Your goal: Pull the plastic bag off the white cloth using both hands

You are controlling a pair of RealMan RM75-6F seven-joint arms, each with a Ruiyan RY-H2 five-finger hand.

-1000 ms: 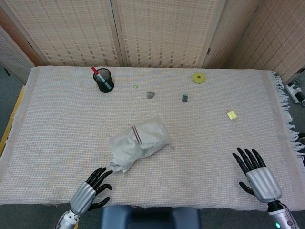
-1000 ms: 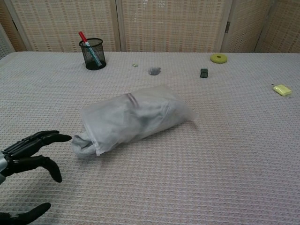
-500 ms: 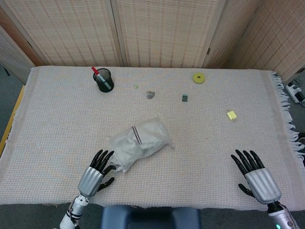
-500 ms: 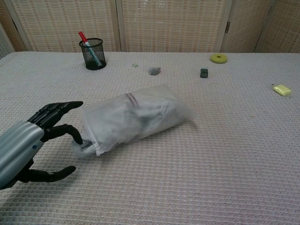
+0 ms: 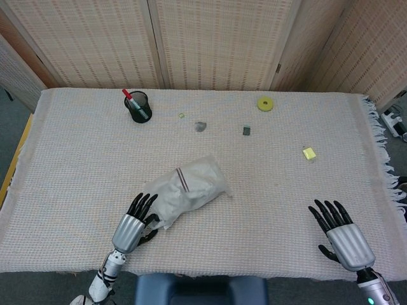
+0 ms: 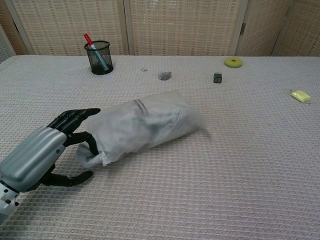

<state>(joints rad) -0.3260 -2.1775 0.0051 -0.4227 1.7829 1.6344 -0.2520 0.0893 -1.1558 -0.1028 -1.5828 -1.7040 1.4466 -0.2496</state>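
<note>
A clear plastic bag [image 5: 189, 188] [image 6: 150, 123] with the white cloth inside lies near the middle of the table. A bit of the white cloth [image 6: 89, 156] pokes out of the bag's open end at the near left. My left hand [image 5: 135, 226] [image 6: 46, 152] is at that open end with its fingers spread. The fingertips [image 6: 86, 114] touch the bag and the thumb is in front of the cloth end, gripping nothing. My right hand [image 5: 343, 236] hovers far to the right near the front edge, fingers apart and empty, seen only in the head view.
At the back stand a black mesh cup with a red pen [image 5: 138, 106] [image 6: 98, 57], a grey lump [image 5: 201, 126], a small dark block [image 5: 246, 130] and a yellow ring [image 5: 265, 103]. A yellow piece [image 5: 309, 153] lies right. The tablecloth's fringe [image 5: 381, 152] hangs at the right edge.
My left hand has moved forward and right from the front edge up to the bag's open end and now touches it. The right hand has hardly moved.
</note>
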